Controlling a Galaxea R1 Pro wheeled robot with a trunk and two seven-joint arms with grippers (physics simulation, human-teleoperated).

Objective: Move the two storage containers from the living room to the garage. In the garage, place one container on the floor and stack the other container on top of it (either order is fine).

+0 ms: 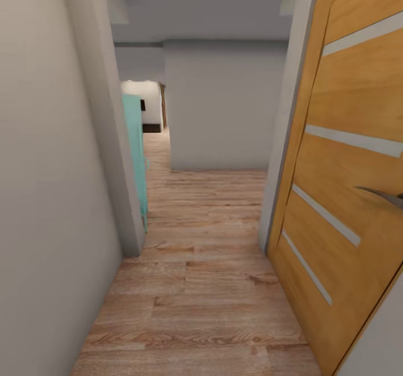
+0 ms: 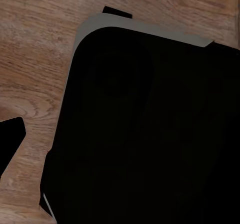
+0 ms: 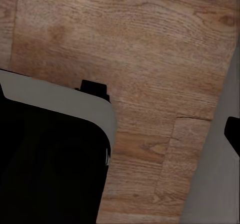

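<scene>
While hallway shows, wooden door (image 1: 347,196) is cut off at right.
Wrist views: dark robot body (image 2: 150,134) over plank floor (image 3: 150,43); jaw state can't be told.

Beneath the wrist camera we see a large black rounded body (image 2: 150,134) with a pale grey rim (image 2: 145,27), lying over light wood plank flooring (image 2: 35,58); a dark wedge (image 2: 10,139) stands apart beside it.

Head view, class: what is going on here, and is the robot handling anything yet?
The robot is in a narrow hallway with a light wood plank floor, between a grey wall and an open wooden door with frosted strips. A turquoise cabinet stands ahead. No container is in sight; it appears to be on its way.
</scene>
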